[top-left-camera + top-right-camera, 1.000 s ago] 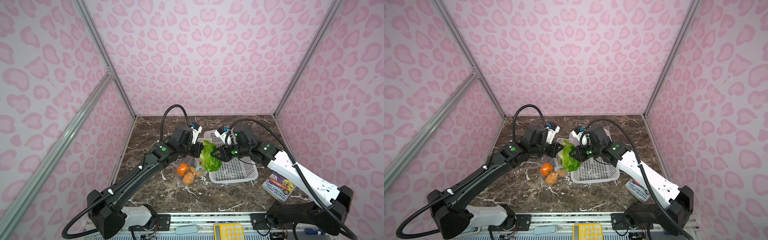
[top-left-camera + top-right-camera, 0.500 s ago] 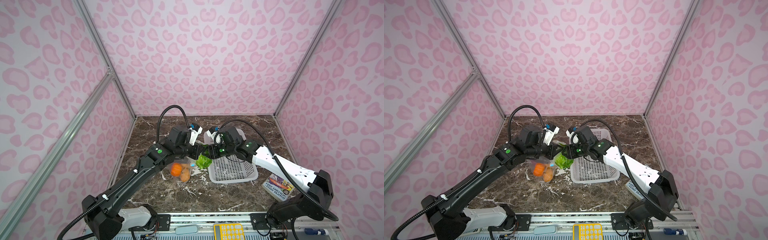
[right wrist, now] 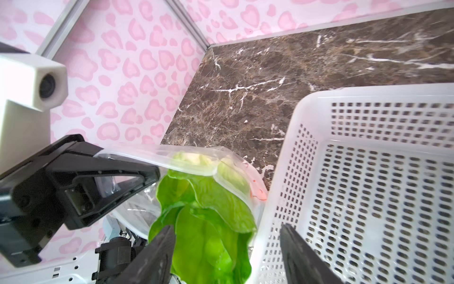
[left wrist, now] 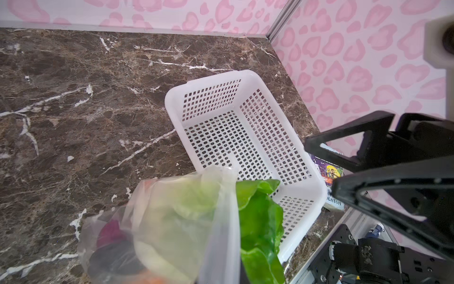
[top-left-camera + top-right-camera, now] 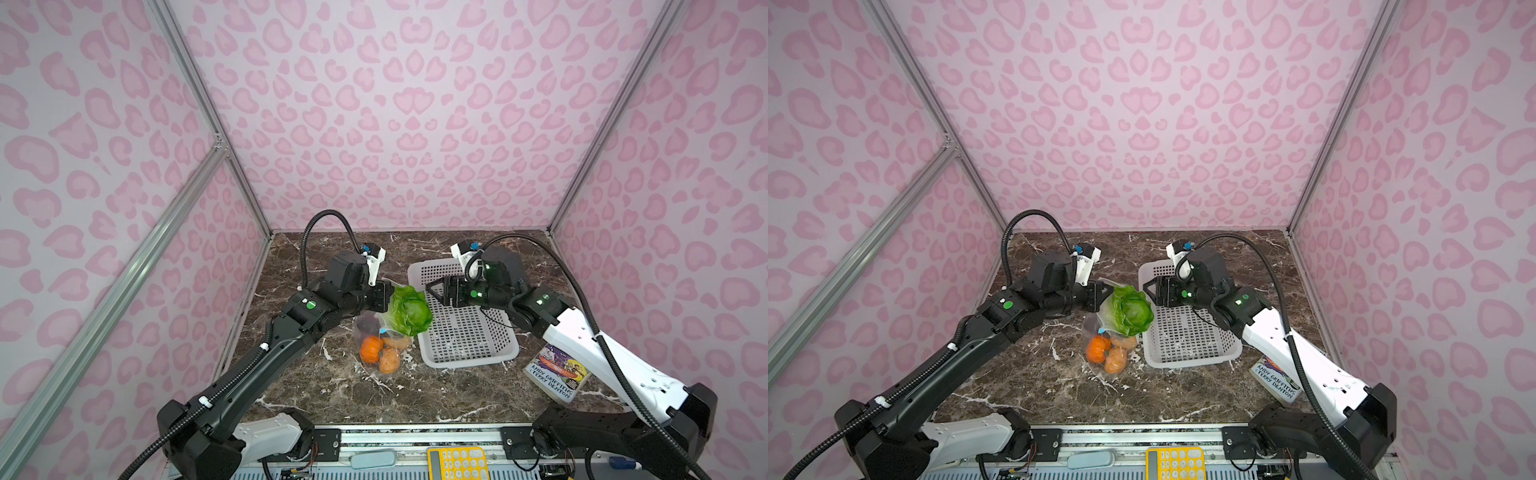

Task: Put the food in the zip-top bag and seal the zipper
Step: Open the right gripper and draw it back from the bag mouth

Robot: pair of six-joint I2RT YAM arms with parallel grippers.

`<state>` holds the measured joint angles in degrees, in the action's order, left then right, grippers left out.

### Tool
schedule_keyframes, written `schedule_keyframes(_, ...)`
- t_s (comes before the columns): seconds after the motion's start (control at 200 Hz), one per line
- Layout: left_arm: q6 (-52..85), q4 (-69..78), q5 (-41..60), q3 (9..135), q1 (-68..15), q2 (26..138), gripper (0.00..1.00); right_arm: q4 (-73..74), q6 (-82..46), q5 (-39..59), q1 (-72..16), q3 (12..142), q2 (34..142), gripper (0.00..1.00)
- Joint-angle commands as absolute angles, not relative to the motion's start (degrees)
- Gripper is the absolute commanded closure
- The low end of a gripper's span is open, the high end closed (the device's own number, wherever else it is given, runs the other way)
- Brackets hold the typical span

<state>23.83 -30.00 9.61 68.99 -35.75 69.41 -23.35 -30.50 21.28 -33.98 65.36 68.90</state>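
Pink-patterned walls (image 5: 415,124) close in a brown marble tabletop (image 5: 316,390). Over it, the left gripper (image 5: 385,296) is clenched on the mouth edge of the zip-top bag (image 5: 360,337); the zipper (image 3: 147,153) runs out from its fingertips and the bag sags below them. Opposite, the right gripper (image 5: 430,291) has its fingers spread wide, grasping nothing, above the white basket (image 5: 469,359). Just beyond its fingertips, between both grippers, the cabbage (image 5: 409,311) sits partly inside the bag's mouth, with green leaves poking out. Lower in the bag, beneath the left fingers, lie the pumpkin (image 5: 371,349), a potato (image 5: 397,341) and the purple onion (image 5: 366,322).
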Motion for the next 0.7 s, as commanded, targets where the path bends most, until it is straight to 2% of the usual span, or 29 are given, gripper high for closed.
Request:
schedule_keyframes(0.0,24.6,-27.2,9.2,69.1,-35.6,69.7,0.97,-22.2,-33.0,18.8,-31.9,61.4,65.6,0.44)
schedule_keyframes(0.12,25.0,-27.0,9.2,69.2,-35.6,70.0,0.97,-22.2,-34.7,17.8,-31.8,56.3,64.1,0.56)
schedule_keyframes(0.265,25.4,-27.0,9.6,69.2,-35.6,70.3,0.97,-19.0,-37.9,18.9,-33.0,50.3,65.2,0.64)
schedule_keyframes(0.455,26.3,-26.9,10.1,69.2,-35.6,70.5,0.97,-13.7,-39.8,19.5,-38.1,47.5,68.8,0.65)
schedule_keyframes(0.695,26.9,-26.9,10.6,69.0,-35.6,70.1,0.97,-6.2,-41.1,23.0,-39.4,48.3,75.0,0.61)
